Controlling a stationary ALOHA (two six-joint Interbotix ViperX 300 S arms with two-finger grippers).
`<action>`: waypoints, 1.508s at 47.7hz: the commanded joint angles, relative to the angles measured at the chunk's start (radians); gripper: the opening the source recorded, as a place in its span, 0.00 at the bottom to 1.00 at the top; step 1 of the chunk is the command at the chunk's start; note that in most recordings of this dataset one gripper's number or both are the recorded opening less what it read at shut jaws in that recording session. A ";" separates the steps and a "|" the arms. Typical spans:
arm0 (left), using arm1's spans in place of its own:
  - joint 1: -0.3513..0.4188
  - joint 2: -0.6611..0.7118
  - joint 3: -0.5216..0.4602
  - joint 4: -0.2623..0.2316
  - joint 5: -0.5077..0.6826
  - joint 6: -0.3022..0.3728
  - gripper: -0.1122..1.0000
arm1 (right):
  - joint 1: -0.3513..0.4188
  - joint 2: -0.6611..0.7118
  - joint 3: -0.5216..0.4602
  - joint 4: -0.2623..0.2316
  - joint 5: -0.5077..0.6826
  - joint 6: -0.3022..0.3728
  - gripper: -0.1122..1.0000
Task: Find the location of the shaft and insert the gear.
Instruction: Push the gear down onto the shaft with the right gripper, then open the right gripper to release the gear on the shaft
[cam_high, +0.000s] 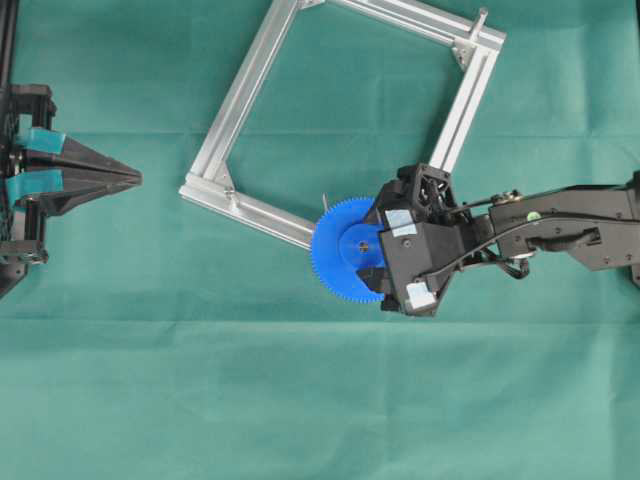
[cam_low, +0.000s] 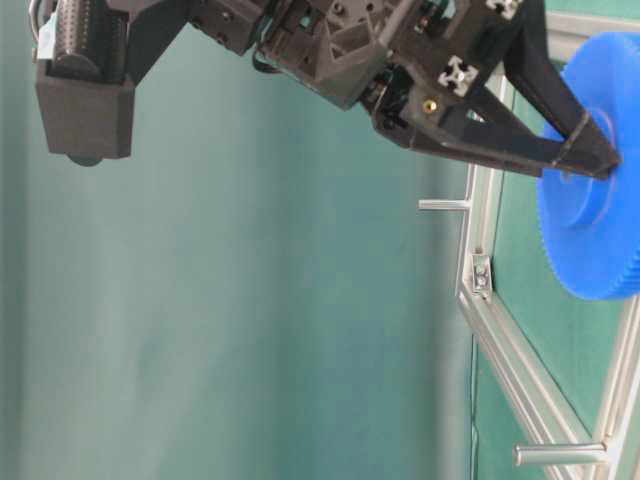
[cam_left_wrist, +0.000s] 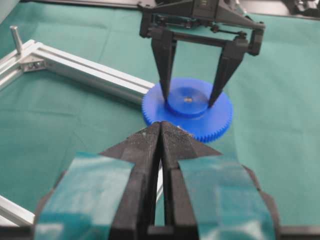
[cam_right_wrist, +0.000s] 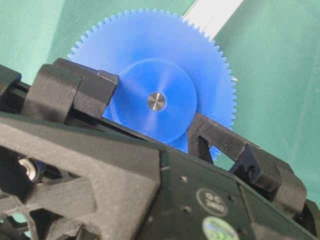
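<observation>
Closest to the right wrist camera, the black fingers (cam_right_wrist: 75, 92) of the right gripper (cam_high: 372, 247) are seen on either side of the raised round hub of the gear (cam_high: 345, 250), closed against it, so the gear is gripped by its hub. A round label on the gripper body is seen in that view, and "QC" can be made out on it; no other legible writing is found.

The gear is laid flat, its face turned up and its axis upright, over the lower rail of the aluminium frame (cam_high: 245, 95), near the middle of the green bench cloth (cam_high: 300, 400). A silver-grey metal end is seen in the gear's centre hole in the right wrist view; this appears to be the shaft (cam_right_wrist: 156, 101), though it cannot be told how far it is seated. A thin pin (cam_high: 325, 199) is seen just beside the gear's upper-left rim in the overhead view.

The frame is set as a tilted square toward the far edge of the bench; a bare peg (cam_high: 482, 18) stands upright at its far right corner bracket.

The left gripper (cam_high: 135, 178) is held well apart at the bench's left edge, its taped jaws pressed together on nothing and pointed toward the gear.
</observation>
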 joint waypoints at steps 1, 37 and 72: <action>0.002 0.008 -0.011 0.000 -0.003 0.000 0.11 | 0.005 -0.014 -0.008 0.002 -0.006 -0.002 0.72; 0.003 0.008 -0.011 0.000 -0.003 0.000 0.11 | 0.005 0.020 -0.006 0.009 -0.015 -0.002 0.72; 0.003 0.008 -0.011 0.000 -0.003 0.000 0.11 | 0.009 0.003 -0.018 0.009 -0.014 -0.003 0.91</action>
